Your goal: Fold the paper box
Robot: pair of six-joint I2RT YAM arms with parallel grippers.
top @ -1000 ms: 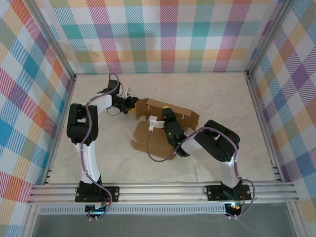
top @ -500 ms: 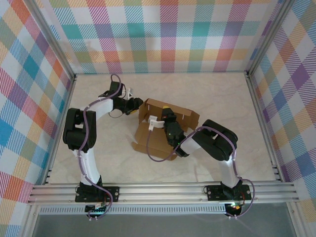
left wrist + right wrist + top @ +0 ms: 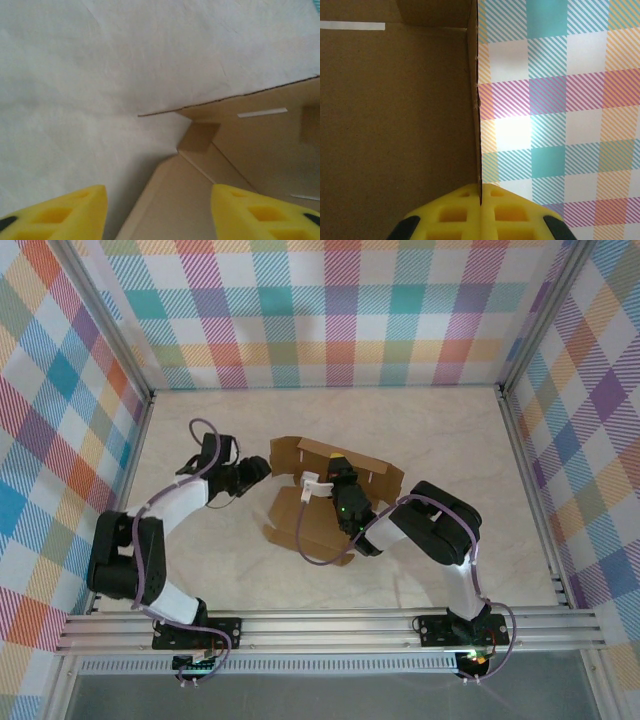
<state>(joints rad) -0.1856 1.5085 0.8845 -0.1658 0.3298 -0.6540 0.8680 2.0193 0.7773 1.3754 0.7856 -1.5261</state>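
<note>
On the table (image 3: 450,430), mid-way, paper box (image 3: 298,525) seems approx half done: back wall and side flaps stand up, but front panel lies flat, so more folds and closing are left. Right gripper (image 3: 481,196) is pressed together, pinching a wall edge of the box. Left gripper (image 3: 157,200) is spread, just beside its left corner, not touching. Hidden: part under right arm (image 3: 425,525); tabs hard to tell.

Robot lab cell: plaid walls (image 3: 340,310), aluminium rails (image 3: 330,625).
</note>
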